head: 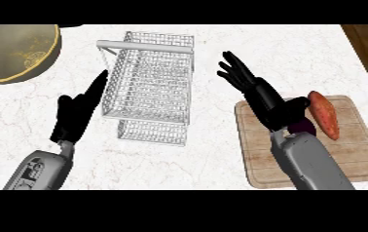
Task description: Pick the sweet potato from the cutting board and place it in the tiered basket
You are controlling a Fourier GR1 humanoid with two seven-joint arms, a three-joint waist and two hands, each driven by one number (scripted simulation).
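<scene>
The orange sweet potato (325, 114) lies lengthwise on the wooden cutting board (259, 163) at the right. My right hand (255, 90) is open, fingers straight and pointing up-left, hovering over the board's upper left corner, just left of the sweet potato and not holding it. A dark purple thing (304, 126) shows partly beside the wrist, mostly hidden. The white wire tiered basket (149, 82) stands in the middle of the counter. My left hand (78, 111) is open with fingers up, resting to the left of the basket.
A large brass-coloured bowl or pot (25, 50) sits at the upper left corner. The white marble counter (215, 167) runs to a wooden edge (357, 38) at the far right.
</scene>
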